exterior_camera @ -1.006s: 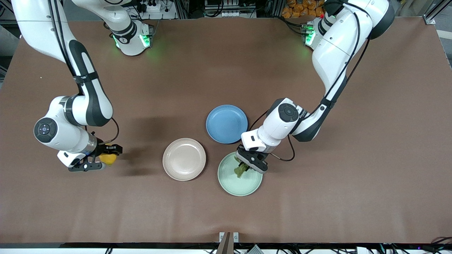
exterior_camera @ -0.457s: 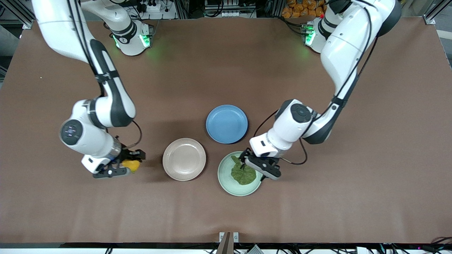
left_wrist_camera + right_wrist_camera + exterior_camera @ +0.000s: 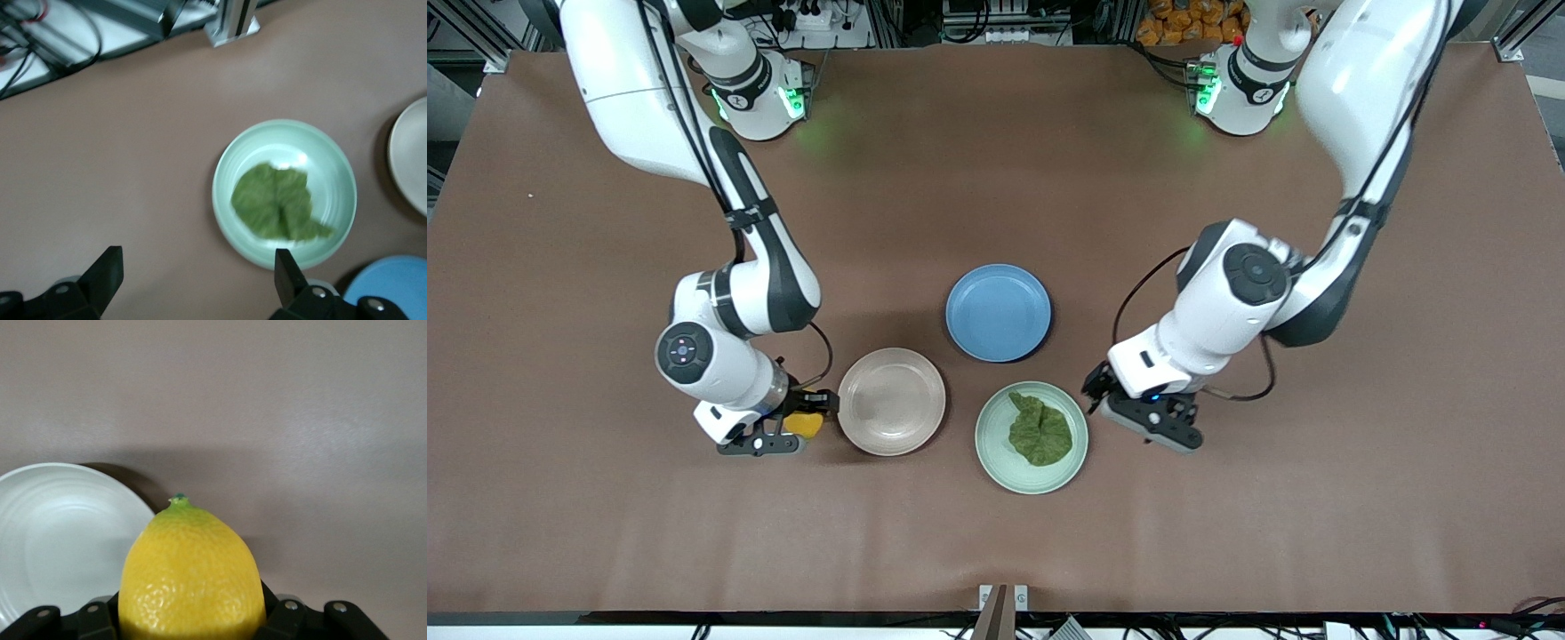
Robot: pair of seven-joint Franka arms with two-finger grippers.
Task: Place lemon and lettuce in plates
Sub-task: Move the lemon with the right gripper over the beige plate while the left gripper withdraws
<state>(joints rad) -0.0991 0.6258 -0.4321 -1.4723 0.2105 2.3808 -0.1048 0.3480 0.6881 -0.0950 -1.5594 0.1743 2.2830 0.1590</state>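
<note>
Green lettuce [image 3: 1040, 431] sits in the mint plate [image 3: 996, 458].
My left gripper [image 3: 1145, 416] hangs wide open, empty, beside it; right gripper [image 3: 787, 425] clamps the lemon [image 3: 804, 424], probably bound for the pink plate [image 3: 891, 401].

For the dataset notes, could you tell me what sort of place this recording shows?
Most likely a robotics lab: two white Franka arms bolted to a brown table, aluminium framing and cabling along its edge, and staged props such as three plates, a lemon and lettuce.

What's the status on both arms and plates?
Left pincer open, beside mint plate; lettuce in it. Right pincer shut on lemon, beside bare pink plate. Nothing blocking.
</note>
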